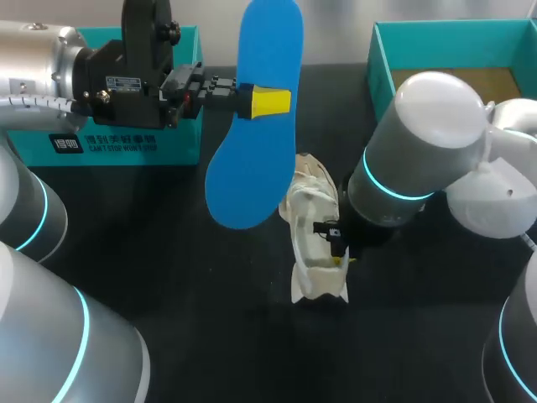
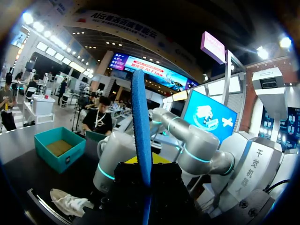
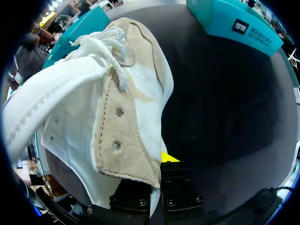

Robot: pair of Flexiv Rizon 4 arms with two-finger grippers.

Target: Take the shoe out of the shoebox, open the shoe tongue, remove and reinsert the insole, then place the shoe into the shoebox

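My left gripper is shut on a blue insole and holds it above the table, flat side toward the head camera. In the left wrist view the insole stands edge-on between the fingers. Below it, a white and beige shoe lies on the black table. My right gripper is shut on the shoe's side wall near the opening. In the right wrist view, the shoe covers one finger and the other yellow tip shows outside the wall. The open teal shoebox stands at the back right.
A second teal box part stands at the back left, under my left arm. My right arm's elbow hangs over the table beside the shoebox. Bare black table lies in front of the shoe.
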